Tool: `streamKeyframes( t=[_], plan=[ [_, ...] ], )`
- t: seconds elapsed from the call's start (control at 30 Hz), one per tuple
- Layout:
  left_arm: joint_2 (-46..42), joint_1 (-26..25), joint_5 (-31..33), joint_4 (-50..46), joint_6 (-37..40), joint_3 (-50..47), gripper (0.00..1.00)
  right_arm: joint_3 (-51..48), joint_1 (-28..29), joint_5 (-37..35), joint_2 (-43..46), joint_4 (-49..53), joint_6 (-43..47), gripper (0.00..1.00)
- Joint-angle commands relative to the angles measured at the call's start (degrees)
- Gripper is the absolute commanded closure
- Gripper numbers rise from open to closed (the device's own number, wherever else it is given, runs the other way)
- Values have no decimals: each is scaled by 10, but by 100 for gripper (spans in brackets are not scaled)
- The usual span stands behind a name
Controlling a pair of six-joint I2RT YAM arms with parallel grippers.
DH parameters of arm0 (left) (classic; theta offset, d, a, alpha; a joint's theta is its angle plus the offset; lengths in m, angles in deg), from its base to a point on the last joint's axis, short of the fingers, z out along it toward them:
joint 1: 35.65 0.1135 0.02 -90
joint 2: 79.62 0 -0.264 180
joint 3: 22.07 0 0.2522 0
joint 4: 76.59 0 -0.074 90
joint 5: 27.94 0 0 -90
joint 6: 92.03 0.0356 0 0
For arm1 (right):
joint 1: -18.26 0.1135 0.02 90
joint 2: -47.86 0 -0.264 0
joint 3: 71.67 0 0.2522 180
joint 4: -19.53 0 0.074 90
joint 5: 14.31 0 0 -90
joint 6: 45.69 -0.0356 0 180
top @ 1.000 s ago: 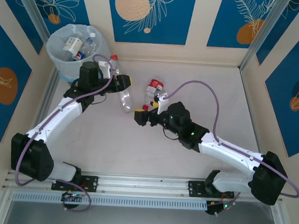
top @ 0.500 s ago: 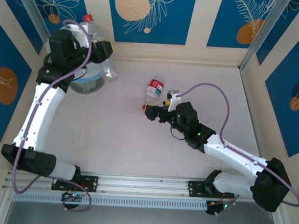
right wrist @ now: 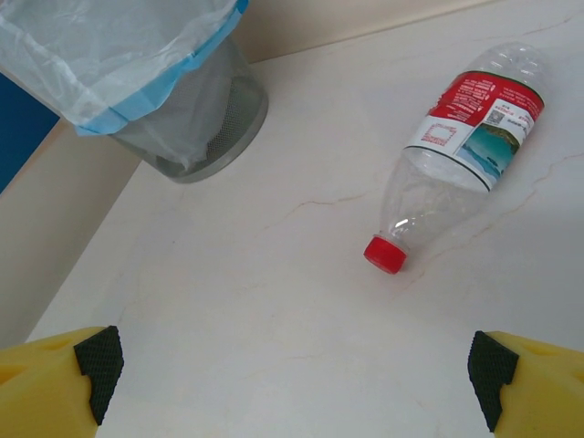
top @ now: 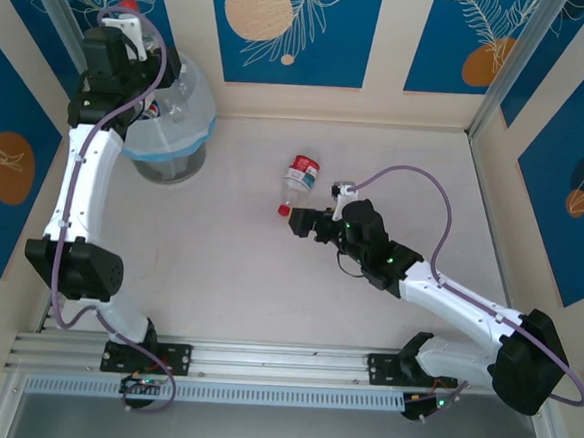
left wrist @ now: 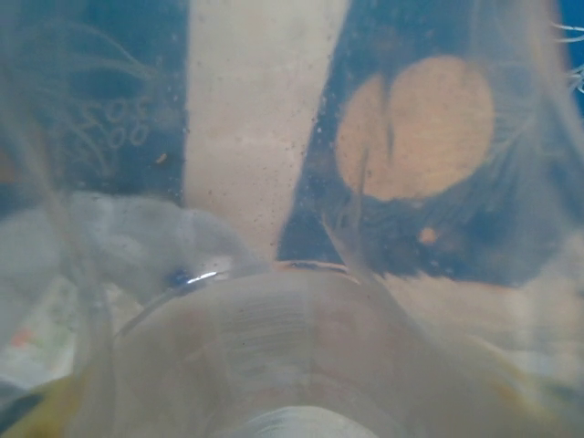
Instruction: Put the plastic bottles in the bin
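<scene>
A clear plastic bottle (top: 297, 177) with a red label and red cap (right wrist: 385, 255) lies on its side mid-table. My right gripper (top: 298, 220) stands open just short of its cap, the yellow fingers (right wrist: 96, 360) wide apart with only bare table between them. The grey bin (top: 173, 143) with its white, blue-banded bag (right wrist: 119, 55) stands at the far left. My left gripper (top: 120, 29) is raised at the bin's far-left edge, opening around another clear bottle (left wrist: 301, 347), which blurs right against the wrist lens. A red cap (top: 129, 5) shows above the gripper.
Blue and cream wall panels close the table in at the back and on both sides. A metal rail (top: 282, 364) runs along the near edge by the arm bases. Pale tabletop (top: 208, 273) lies open between the arms.
My left arm has carried its bottle from the table up and left to the bin. The right gripper has shifted a little to the right, still open.
</scene>
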State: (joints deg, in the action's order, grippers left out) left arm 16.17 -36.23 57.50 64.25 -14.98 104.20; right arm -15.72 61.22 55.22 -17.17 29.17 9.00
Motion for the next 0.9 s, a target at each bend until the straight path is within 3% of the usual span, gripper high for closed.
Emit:
streamKeyframes(
  t=[0.0, 0.4, 0.6, 0.87],
  plan=[
    [6, 7, 57, 53, 58, 31, 44, -6, -5, -18, 17, 7, -22, 0],
    [114, 9, 121, 52, 220, 109, 44, -9, -8, -17, 26, 18, -36, 0],
    [163, 9, 120, 1, 253, 167, 43, -19, -8, -24, 39, 25, -46, 0],
    [184, 10, 122, -16, 274, 171, 40, -25, -9, -28, 45, 29, -50, 0]
  ],
)
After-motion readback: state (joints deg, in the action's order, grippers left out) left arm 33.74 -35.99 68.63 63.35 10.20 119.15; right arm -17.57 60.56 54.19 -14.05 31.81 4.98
